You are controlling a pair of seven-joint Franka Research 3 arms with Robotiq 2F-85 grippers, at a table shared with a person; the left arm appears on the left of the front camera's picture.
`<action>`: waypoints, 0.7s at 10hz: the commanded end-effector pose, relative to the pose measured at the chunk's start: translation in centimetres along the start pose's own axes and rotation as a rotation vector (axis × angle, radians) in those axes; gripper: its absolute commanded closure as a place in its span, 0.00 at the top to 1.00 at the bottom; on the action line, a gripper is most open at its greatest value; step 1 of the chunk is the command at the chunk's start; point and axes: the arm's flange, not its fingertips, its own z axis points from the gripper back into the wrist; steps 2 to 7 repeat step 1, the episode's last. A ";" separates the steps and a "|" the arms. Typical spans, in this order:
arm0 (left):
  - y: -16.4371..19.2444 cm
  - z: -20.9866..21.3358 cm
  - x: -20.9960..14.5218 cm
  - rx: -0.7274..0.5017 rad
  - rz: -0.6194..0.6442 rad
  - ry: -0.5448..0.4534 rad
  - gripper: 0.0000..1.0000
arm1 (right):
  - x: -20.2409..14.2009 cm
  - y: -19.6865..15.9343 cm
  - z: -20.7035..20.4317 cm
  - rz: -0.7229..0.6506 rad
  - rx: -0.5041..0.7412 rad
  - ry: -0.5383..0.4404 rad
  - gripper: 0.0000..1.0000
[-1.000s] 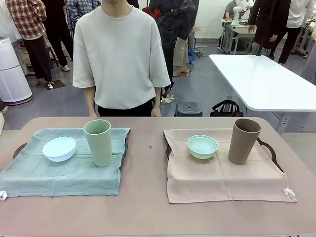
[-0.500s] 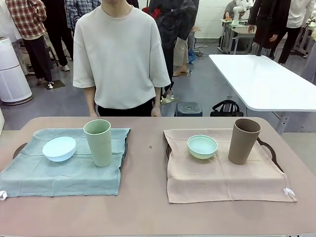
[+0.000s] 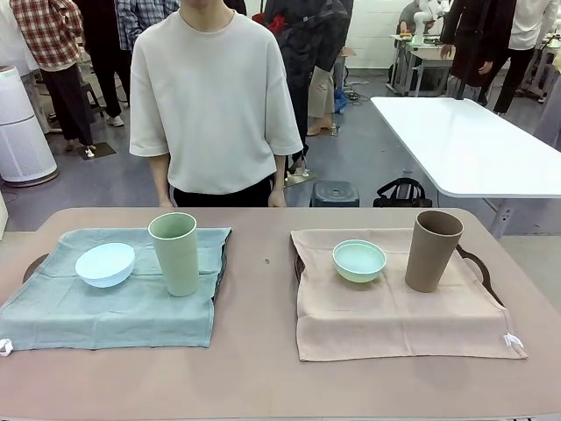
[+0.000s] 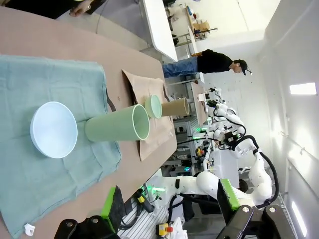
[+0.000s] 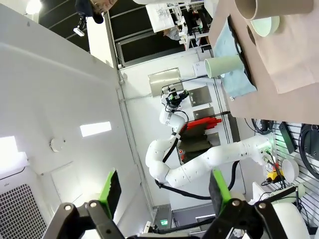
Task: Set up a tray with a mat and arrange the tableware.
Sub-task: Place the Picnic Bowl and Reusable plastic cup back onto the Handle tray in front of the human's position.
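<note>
On the desk we count 2 settings. Left: teal mat over a tray, holding 1 pale blue bowl standing upright and 1 light green tumbler upright beside it. Right: beige mat over a second tray, holding 1 mint green bowl and 1 brown tumbler, both upright. Left claw spread, empty; right claw spread, empty.

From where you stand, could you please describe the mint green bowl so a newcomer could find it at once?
Look at the beige mat on the table's right half. The mint green bowl sits at its far left, beside the tall brown tumbler. The other bowl is pale blue, on the teal mat.
</note>
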 end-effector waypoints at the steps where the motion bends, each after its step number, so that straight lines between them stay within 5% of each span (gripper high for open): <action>1: -0.2 0.1 0.2 -0.007 -0.005 0.001 1.00 | 0.0 -0.1 0.0 0.000 0.004 -0.001 0.94; 7: -0.2 0.1 0.2 -0.007 -0.005 0.001 1.00 | 0.0 -0.1 0.0 0.000 0.004 -0.001 0.94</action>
